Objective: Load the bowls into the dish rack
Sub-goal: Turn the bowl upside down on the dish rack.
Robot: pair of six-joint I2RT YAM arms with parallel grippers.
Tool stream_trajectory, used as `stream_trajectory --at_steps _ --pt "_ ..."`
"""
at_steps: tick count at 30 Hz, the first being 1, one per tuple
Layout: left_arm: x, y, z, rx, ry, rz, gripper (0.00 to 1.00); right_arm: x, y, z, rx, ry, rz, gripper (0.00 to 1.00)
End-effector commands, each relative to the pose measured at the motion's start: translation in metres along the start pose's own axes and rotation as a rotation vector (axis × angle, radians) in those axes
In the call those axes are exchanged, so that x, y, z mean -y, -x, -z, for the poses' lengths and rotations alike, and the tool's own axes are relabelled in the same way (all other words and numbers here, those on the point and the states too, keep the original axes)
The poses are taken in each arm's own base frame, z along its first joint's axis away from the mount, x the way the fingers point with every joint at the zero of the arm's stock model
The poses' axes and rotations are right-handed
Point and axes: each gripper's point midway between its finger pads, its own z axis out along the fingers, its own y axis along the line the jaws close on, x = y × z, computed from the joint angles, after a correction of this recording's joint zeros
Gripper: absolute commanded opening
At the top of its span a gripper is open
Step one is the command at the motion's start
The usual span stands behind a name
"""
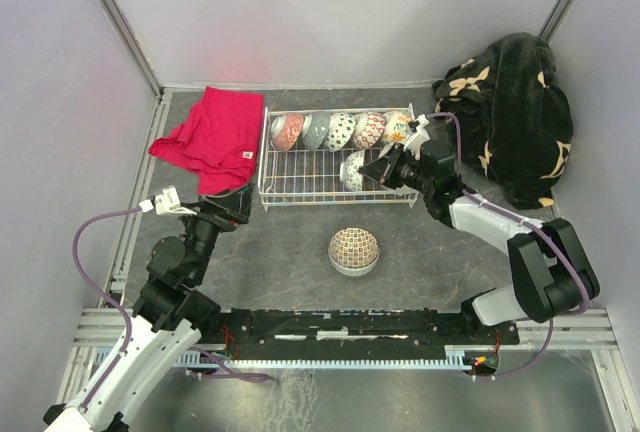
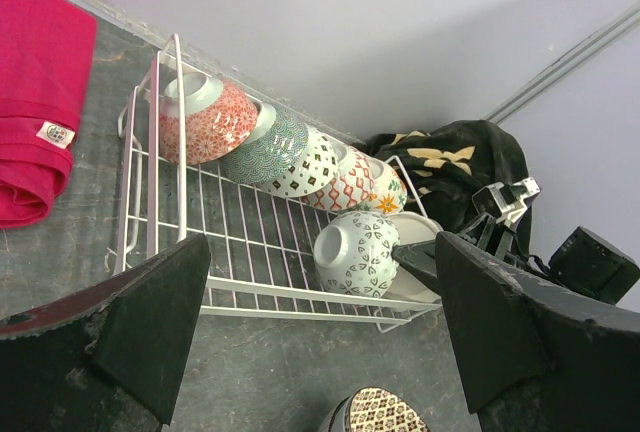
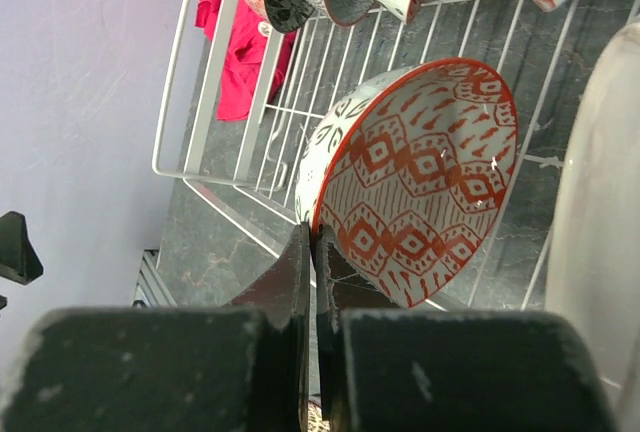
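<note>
The right pincer [image 3: 312,257] is clenched on the rim of a bowl with a red-patterned inside [image 3: 410,182], which stands tilted on edge in the front part of the dish rack [image 1: 300,180]. Along the rack's back wall five more bowls [image 1: 342,130] lean in a row. The left pincer [image 1: 243,206] hangs released, fingers wide apart, near the rack's front-left corner. A lone patterned bowl [image 1: 354,249] sits on the desk [image 1: 280,252] just in front of the rack, apart from both arms.

Even, bright light; blurred near foregrounds.
</note>
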Motion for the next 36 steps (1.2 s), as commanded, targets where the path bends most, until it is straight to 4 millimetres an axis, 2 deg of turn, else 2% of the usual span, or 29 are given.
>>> stream_trajectory --at_steps 1,20,36 --pt "0.014 0.014 0.000 0.036 -0.047 0.006 0.99 0.010 -0.013 0.012 -0.060 -0.078 0.019 0.01" --pt "0.014 0.013 0.000 0.035 -0.044 0.005 0.99 0.033 -0.016 0.028 -0.086 -0.237 0.070 0.01" --pt "0.013 0.012 -0.001 0.032 -0.042 0.003 0.99 0.042 -0.019 0.039 -0.101 -0.311 0.078 0.03"
